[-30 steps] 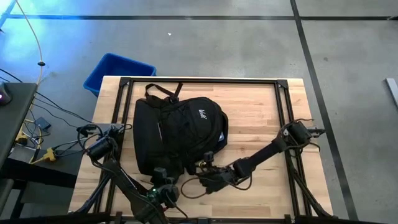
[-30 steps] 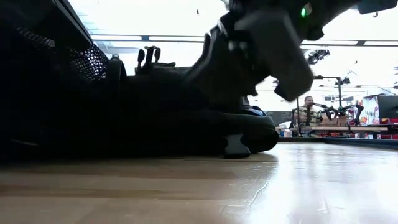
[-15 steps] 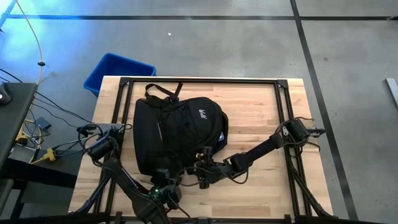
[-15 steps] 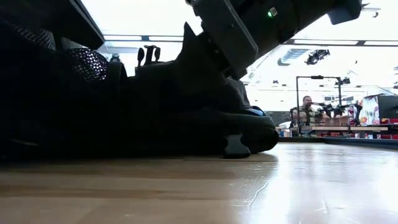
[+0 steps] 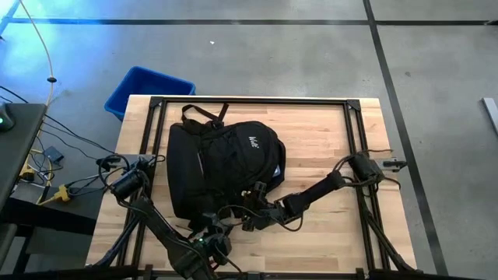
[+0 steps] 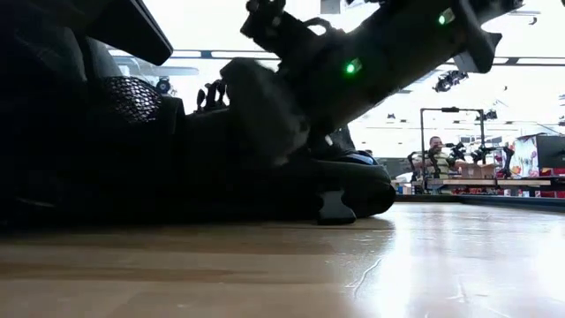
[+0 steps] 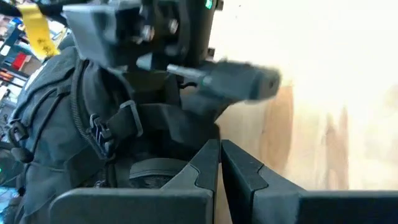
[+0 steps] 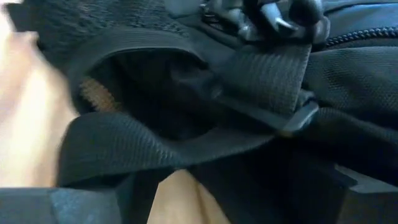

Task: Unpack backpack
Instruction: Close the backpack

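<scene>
- While it lies flat on the wooden surface (image 5: 319, 155), the backpack (image 5: 222, 167) takes up the left-centre of it, its top loop handle (image 5: 204, 115) toward the far edge and a small white logo (image 5: 254, 142) on its right side.
- Seen level across the surface, the backpack is a low dark mound with a mesh panel (image 6: 132, 93) at its left.
- The right tool (image 5: 247, 216) sits at the backpack's near right corner, its arm reaching in from the right; its wrist view shows a webbing strap (image 8: 186, 140) and a plastic buckle (image 8: 283, 15) close in front, but the fingers themselves are not clearly seen, so I cannot tell whether they are spread or pinching anything.
- The left tool (image 7: 219, 163) is at the near edge, just beside the backpack's near end, with its two fingers pressed together and nothing between them.
- A blue plastic bin (image 5: 148, 89) stands on the floor beyond the far left corner of the surface.
- Cables (image 5: 54, 155) trail over the floor to the left.
- In the room behind, a person (image 6: 434, 155) is seated far off at the right.
</scene>
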